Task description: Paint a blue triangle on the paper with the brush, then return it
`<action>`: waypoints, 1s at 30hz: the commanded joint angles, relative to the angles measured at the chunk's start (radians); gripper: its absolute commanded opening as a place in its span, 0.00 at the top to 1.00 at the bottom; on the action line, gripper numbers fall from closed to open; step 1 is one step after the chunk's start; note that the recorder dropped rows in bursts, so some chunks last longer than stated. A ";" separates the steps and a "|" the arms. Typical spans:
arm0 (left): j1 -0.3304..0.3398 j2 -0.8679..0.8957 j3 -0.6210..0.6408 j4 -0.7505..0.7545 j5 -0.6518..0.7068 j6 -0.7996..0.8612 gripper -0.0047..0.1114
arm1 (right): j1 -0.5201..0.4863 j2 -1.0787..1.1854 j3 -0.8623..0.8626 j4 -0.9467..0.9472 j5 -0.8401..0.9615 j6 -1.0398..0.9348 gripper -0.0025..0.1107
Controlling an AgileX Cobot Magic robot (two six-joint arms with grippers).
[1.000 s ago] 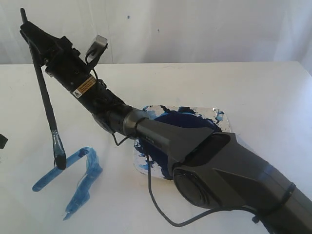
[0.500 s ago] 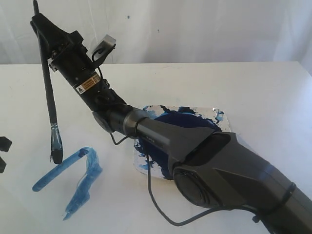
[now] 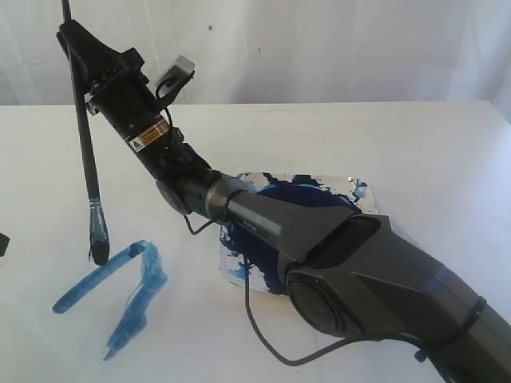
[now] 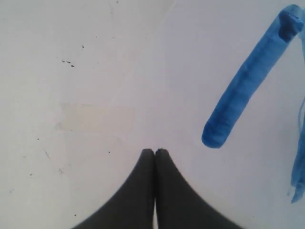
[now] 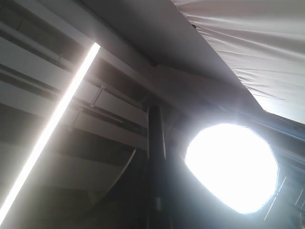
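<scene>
Okay, so the brush is a light, stiff stick w/ a thin, smooth black handle. I'd expect it to pivot or slip in a pinch if you press hard, since only the soft wet bristles give. A hold lower down, nearer the ferrule, would give more control. Your right gripper has it up near the top end, so the shaft hangs almost upright w/ the long lower part free, and small wrist moves will prob. swing the tip a lot. Those fingers are pinched narrow on the handle, nothing else in them. Brush pos.: over the paper toward the table's left edge, tip beside the middle of the blue triangle's left side; touching or just above, I can't tell. The triangle has two streaky sides, the third not painted yet. The square dish w/ the navy paint pool sits near the table's ctr, partly behind the arm. Your left gripper hovers near the rounded end of one stroke, fingers pressed together, holding nothing.
</scene>
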 commanded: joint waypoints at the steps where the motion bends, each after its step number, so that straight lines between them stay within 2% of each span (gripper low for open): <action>1: 0.004 -0.008 0.004 -0.019 -0.022 -0.047 0.96 | -0.008 -0.011 -0.010 -0.045 -0.018 0.001 0.98; 6: 0.018 -0.008 0.012 0.021 -0.042 -0.090 0.96 | -0.008 -0.011 -0.010 -0.045 -0.018 -0.008 0.98; 11: 0.065 -0.008 0.089 0.018 -0.151 -0.152 0.96 | -0.008 -0.011 -0.010 -0.045 0.051 -0.008 0.98; 22: 0.082 -0.008 0.108 0.031 -0.243 -0.165 0.96 | -0.008 -0.002 -0.010 -0.079 0.166 -0.104 0.98; 25: 0.113 -0.008 0.108 0.029 -0.257 -0.171 0.96 | -0.008 0.009 -0.010 -0.079 0.190 -0.114 0.98; 30: 0.172 -0.027 0.108 0.029 -0.286 -0.228 0.96 | -0.019 0.030 -0.010 -0.146 0.130 -0.088 0.98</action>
